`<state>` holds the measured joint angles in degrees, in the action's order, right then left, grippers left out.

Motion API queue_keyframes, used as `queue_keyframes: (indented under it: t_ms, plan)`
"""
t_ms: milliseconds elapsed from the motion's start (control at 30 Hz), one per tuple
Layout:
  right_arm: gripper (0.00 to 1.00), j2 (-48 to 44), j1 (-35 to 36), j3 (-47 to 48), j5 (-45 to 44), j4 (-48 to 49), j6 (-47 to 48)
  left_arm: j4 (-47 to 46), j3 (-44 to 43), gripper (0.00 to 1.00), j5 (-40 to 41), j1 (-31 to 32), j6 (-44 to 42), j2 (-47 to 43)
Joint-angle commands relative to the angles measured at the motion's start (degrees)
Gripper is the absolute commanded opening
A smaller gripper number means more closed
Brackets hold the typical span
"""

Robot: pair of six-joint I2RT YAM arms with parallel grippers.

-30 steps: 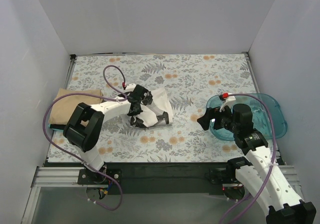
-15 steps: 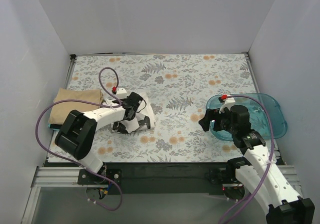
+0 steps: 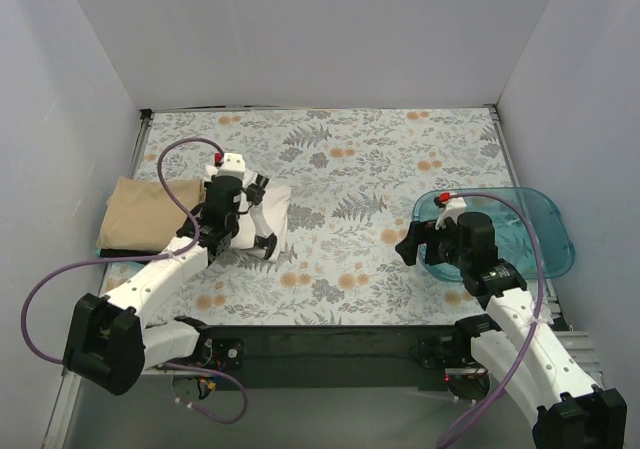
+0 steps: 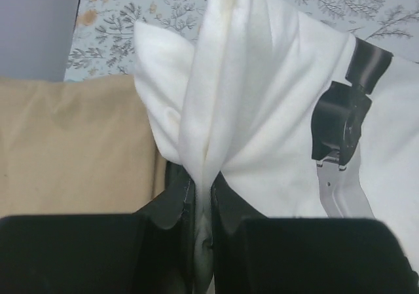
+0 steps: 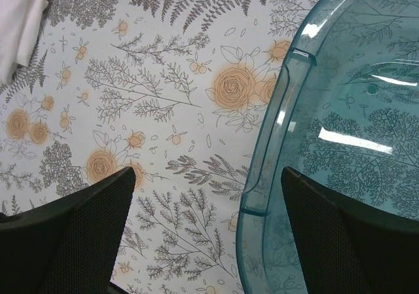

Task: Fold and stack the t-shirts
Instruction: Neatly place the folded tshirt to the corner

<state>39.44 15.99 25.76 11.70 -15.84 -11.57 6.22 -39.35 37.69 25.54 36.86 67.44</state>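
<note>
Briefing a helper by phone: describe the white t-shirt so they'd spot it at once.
Look at the left half of the floral table. The white t-shirt sits bunched there, pinched in the left arm's fingers. The tan t-shirt beside it lies flat; this one is white and gathered.

Plenty of open table [image 3: 350, 184] through the middle, between the white shirt [image 3: 278, 207] and the blue tub [image 3: 545, 234]. The left edge is crowded, with the tan shirt [image 3: 140, 217] just beside the white one. The tub's rim sits under the right gripper [image 5: 206, 202].
</note>
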Motion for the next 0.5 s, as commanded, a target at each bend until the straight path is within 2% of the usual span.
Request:
queue_keyframes:
  t_ms: [0, 100, 333, 467]
  plan:
    - [0.98, 0.1, -0.1, -0.7, -0.2, 2.8, 0.8, 0.5, -3.6, 0.00, -8.2, -5.8, -12.2, -2.0]
    - [0.98, 0.2, -0.1, -1.1, 0.3, 3.4, 0.9, 6.8, -7.1, 0.00, -8.3, -9.2, -14.8, -3.4]
    - [0.98, -0.5, -0.1, -2.1, -0.1, 3.5, 0.4, 11.3, -11.1, 0.00, -10.3, -10.9, -21.3, -7.8]
    - [0.98, -1.2, -0.2, -2.7, -1.7, 3.4, -0.1, 16.5, -12.2, 0.00, -7.0, -11.6, -25.3, -7.9]
